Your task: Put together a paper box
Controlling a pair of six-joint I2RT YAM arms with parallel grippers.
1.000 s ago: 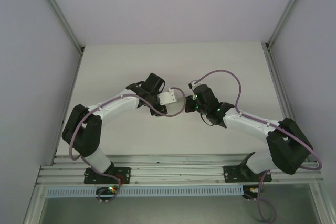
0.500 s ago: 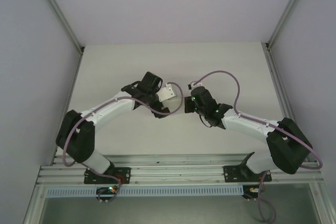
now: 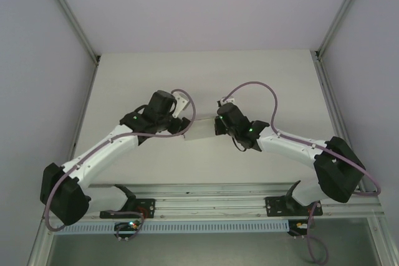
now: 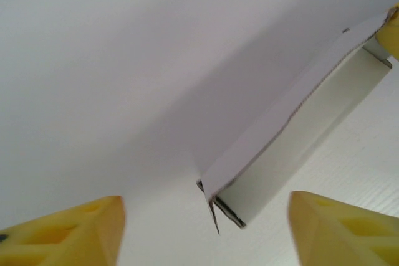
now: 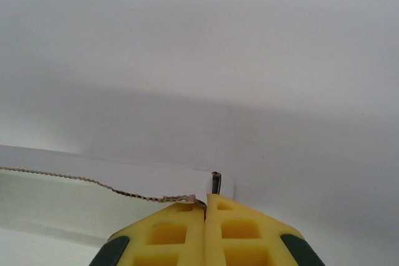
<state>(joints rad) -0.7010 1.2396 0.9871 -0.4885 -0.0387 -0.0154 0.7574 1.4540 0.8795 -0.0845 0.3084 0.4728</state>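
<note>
The paper box [image 3: 201, 130] hung low over the bench [image 3: 206, 73], midway between its left and right edges. The right gripper [image 5: 206, 207] had its jaws pinched shut on the box's edge. The left gripper [image 4: 206, 216] had its jaws apart, gripping nothing.

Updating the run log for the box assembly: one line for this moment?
left end effector: open, not gripping | right end effector: shut on paper box edge

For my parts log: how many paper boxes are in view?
1. The paper box is between the open left gripper and the right gripper, which pinches one end. Others may be hidden.
</note>
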